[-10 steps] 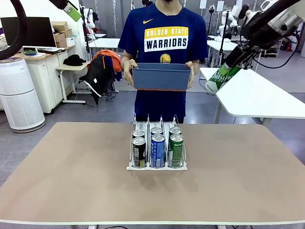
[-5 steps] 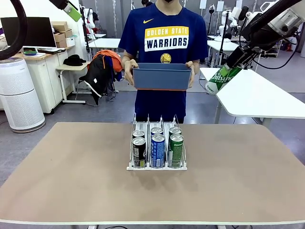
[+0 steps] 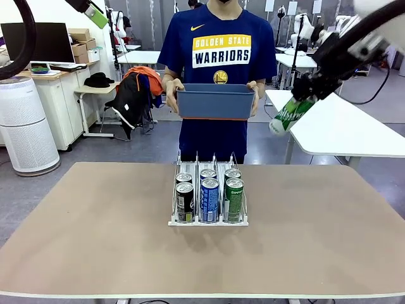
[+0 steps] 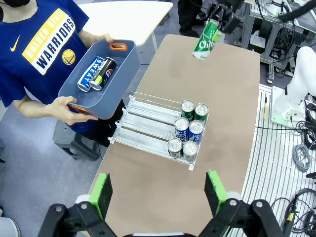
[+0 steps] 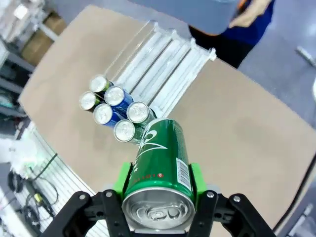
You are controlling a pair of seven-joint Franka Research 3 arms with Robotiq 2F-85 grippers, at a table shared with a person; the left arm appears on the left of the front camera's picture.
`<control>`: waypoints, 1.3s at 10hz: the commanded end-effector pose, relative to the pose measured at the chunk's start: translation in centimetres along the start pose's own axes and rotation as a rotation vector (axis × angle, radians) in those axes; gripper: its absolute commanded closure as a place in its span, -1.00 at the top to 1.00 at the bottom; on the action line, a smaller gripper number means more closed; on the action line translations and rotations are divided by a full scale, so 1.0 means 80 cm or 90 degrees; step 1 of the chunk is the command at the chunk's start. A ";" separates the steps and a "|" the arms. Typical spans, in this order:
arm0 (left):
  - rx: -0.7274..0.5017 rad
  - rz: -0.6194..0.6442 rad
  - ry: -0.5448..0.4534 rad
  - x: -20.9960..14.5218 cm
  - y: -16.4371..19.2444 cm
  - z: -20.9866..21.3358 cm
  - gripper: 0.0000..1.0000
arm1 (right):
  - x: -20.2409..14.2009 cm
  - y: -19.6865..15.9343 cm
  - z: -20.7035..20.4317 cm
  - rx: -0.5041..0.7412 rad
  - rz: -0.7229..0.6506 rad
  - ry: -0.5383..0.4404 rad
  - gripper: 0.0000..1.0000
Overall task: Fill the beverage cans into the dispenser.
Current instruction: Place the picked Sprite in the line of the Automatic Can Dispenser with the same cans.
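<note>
R hand (image 5: 160,181) clamped on slim glossy green metal can (image 5: 160,153), airborne, well apart from white wire dispenser (image 4: 143,122); L hand (image 4: 159,192) released.

The right arm (image 3: 357,35) is reaching in from the upper right of the front frame, wrist angling down and to the left, the right gripper (image 3: 300,99) hanging high in the air. In the lower middle of the right wrist frame its green pads (image 5: 122,180) are pressing both sides of a can (image 5: 160,153), near the can's silver top. At the bottom of the left wrist frame the left gripper (image 4: 158,193) is looking down from high up, its fingers (image 4: 102,193) standing wide apart with nothing between them.
</note>
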State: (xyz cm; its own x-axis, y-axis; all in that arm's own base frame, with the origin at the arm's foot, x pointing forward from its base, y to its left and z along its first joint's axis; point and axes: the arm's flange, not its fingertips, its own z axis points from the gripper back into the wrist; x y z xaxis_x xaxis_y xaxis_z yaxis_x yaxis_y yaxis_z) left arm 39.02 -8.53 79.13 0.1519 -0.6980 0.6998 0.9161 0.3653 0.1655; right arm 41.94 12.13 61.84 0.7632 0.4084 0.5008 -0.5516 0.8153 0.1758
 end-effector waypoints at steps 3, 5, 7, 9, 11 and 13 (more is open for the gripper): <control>-0.003 0.001 0.001 -0.001 -0.001 -0.001 1.00 | -0.056 0.074 -0.047 -0.114 -0.091 -0.029 0.16; -0.003 0.001 0.001 -0.001 -0.001 -0.001 1.00 | -0.079 0.099 -0.067 -0.119 -0.120 0.003 0.16; -0.003 0.001 0.001 -0.001 -0.001 -0.001 1.00 | -0.089 0.108 -0.084 -0.101 -0.109 0.041 0.16; -0.003 0.001 0.001 -0.001 -0.001 -0.001 1.00 | -0.103 0.120 -0.104 -0.065 -0.110 0.078 0.16; -0.003 0.001 0.001 -0.001 -0.001 -0.001 1.00 | -0.118 0.130 -0.134 -0.027 -0.113 0.120 0.16; -0.003 0.001 0.001 -0.001 -0.001 -0.001 1.00 | -0.126 0.130 -0.146 -0.004 -0.096 0.155 0.16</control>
State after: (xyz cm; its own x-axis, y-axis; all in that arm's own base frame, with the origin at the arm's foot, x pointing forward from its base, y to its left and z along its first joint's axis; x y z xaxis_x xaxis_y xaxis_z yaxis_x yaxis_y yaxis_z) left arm 39.02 -8.54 79.13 0.1519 -0.6980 0.6998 0.9161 0.3652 0.1655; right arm 32.36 21.57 48.55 0.8984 0.3539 0.2599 -0.4065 0.8942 0.1876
